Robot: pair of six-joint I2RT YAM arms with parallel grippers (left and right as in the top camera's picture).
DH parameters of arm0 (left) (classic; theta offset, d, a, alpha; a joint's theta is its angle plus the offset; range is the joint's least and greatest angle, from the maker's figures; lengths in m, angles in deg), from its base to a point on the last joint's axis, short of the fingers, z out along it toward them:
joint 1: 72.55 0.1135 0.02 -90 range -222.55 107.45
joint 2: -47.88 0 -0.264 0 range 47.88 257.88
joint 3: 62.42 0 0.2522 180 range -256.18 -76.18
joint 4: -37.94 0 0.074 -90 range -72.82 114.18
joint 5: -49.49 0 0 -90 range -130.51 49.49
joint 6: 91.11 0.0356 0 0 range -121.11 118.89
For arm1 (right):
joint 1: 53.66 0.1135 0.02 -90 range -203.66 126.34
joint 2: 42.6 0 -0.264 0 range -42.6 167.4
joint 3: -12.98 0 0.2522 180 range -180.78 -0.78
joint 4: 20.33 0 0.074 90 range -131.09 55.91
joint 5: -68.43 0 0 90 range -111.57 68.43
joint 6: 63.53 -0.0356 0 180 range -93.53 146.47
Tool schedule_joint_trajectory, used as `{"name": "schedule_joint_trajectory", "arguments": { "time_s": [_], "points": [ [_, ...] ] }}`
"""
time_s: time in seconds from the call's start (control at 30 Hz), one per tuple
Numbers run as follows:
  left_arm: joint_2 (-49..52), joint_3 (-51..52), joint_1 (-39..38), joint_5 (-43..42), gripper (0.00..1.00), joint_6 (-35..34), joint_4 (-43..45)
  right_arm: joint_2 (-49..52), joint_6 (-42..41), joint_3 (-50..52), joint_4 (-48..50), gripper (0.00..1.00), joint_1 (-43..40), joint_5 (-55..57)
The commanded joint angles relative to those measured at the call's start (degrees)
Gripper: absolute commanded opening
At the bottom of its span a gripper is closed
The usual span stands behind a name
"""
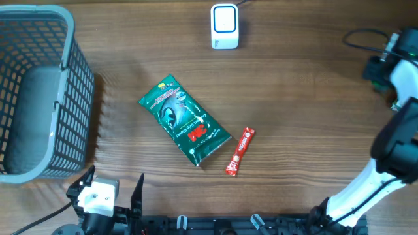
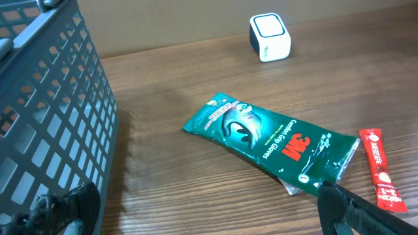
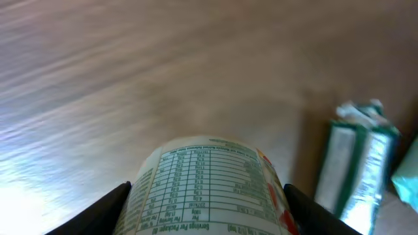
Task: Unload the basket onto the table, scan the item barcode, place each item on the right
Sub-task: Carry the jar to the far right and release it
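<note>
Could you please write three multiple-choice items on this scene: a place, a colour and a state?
1. Where does the red sachet lie? A. beside the green packet B. on top of it C. under it
2. What colour is the scanner? A. black B. white C. yellow
3. How is the right pincer? A. shut on a labelled container B. open, empty C. shut on the sachet
Answers: 1 A, the overhead view shows it next to the packet; 2 B, its shell is white; 3 A, the right wrist view shows the container between the fingers.
</note>
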Motion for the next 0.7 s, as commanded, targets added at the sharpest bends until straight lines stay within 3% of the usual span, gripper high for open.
{"name": "schedule_joint_trajectory", "arguments": {
  "time_s": [0.0,0.07,0.1,0.13,0.23,0.37,0.5,0.57,0.67],
  "points": [
    [-0.1,0.0,-0.3,-0.7,1.0,-0.2,0.2,1.2,-5.0,-0.2,0.1,0.6,-4.6,-6.0],
    [-0.1,0.0,-0.3,-0.7,1.0,-0.2,0.2,1.4,-5.5,-0.2,0.6,0.89,-6.8,-6.1],
    [-0.1,0.0,-0.3,-0.7,1.0,-0.2,0.2,1.2,-6.8,-0.6,0.8,0.97,-7.7,-6.1],
    [-0.1,0.0,-0.3,-0.7,1.0,-0.2,0.2,1.2,-7.4,-1.4,0.5,1.0,-8.4,-6.2],
    [-0.1,0.0,-0.3,-0.7,1.0,-0.2,0.2,0.1,-11.5,-6.8,-4.2,1.0,-10.2,-10.9],
    [-0.1,0.0,-0.3,-0.7,1.0,-0.2,0.2,-4.5,-16.1,-16.8,-11.7,1.0,-10.0,-28.9],
    [-0.1,0.0,-0.3,-0.7,1.0,-0.2,0.2,-11.5,-20.3,-19.0,-21.3,1.0,-6.9,-43.1],
    [-0.1,0.0,-0.3,-0.7,1.0,-0.2,0.2,-14.4,-22.1,-19.0,-35.6,1.0,0.3,-46.5],
    [-0.1,0.0,-0.3,-0.7,1.0,-0.2,0.2,-14.3,-20.9,-17.6,-42.8,1.0,9.3,-44.0]
  ]
}}
